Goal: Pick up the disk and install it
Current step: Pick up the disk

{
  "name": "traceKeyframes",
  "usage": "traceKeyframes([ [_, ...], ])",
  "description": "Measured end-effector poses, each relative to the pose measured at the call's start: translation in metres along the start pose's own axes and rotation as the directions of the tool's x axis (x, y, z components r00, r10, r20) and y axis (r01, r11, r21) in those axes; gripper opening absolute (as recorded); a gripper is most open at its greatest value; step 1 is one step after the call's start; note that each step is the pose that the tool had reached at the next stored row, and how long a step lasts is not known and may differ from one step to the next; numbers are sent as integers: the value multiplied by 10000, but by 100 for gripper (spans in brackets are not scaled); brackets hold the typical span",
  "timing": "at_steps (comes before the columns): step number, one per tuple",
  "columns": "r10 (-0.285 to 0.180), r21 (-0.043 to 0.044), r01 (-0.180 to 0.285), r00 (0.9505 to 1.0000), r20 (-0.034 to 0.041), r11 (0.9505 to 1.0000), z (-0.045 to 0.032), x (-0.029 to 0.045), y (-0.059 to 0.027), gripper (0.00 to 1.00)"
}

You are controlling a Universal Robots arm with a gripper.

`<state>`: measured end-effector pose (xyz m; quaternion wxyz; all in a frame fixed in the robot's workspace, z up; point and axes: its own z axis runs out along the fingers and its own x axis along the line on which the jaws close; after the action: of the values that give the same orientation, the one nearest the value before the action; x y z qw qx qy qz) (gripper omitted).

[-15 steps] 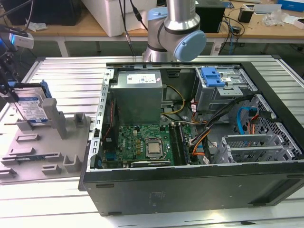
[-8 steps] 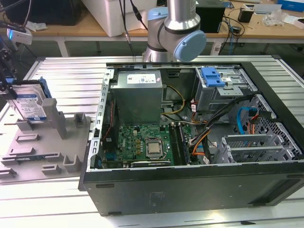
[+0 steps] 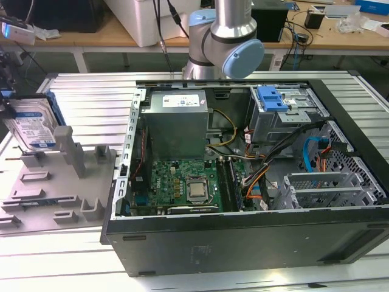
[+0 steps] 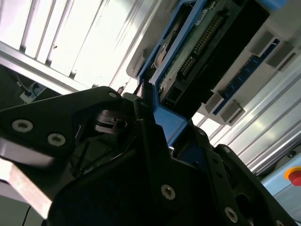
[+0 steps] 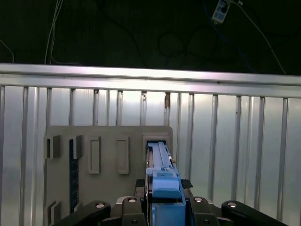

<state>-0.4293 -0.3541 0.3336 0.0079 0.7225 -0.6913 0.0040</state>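
The disk [image 3: 33,125] is a silver drive with a blue-and-white label and a blue carrier frame. It stands on edge, slightly tilted, over the grey slotted fixture [image 3: 61,182] at the exterior view's far left. My gripper [image 3: 8,108] is at its upper edge. In the first wrist view the disk [image 5: 162,181] is seen edge-on above the fixture [image 5: 108,136], with my gripper [image 5: 163,190] shut on it, black fingers pressed to both sides of the blue frame. In the second wrist view the disk's circuit-board side [image 4: 197,42] shows beyond the gripper [image 4: 169,125].
An open computer case [image 3: 243,243] lies to the right of the fixture. It holds a grey power supply box [image 3: 176,121], a motherboard [image 3: 194,188], loose cables and a drive bay with a blue latch [image 3: 271,97]. The arm's base [image 3: 225,36] stands behind the case. A red button [image 4: 295,175] sits nearby.
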Motion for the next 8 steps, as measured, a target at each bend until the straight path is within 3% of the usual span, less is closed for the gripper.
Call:
traceKeyframes([
  [8,0,3,0,10000,51,10000,-182,3,1,37],
])
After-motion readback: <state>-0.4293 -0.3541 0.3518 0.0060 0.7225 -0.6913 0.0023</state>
